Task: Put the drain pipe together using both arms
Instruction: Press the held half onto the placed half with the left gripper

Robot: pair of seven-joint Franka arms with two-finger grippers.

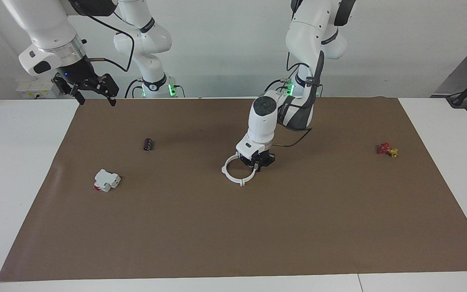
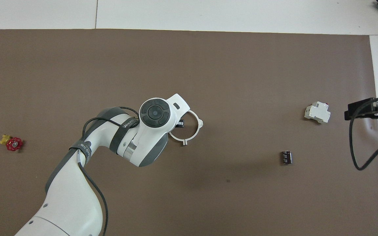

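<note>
Drain pipe (image 1: 238, 172) mid-frame on mat, ring looks joined | my left gripper (image 1: 259, 163) pinched shut on its rim | right gripper (image 1: 91, 90) upper left, spread empty, waiting | I'd judge it light, thin, springy: hold rim near tabs

Bright even light, soft shadows

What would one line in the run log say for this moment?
left gripper: shut on white ring, mid-mat | right gripper: open, waiting raised over mat edge | ring: appears joined
</note>
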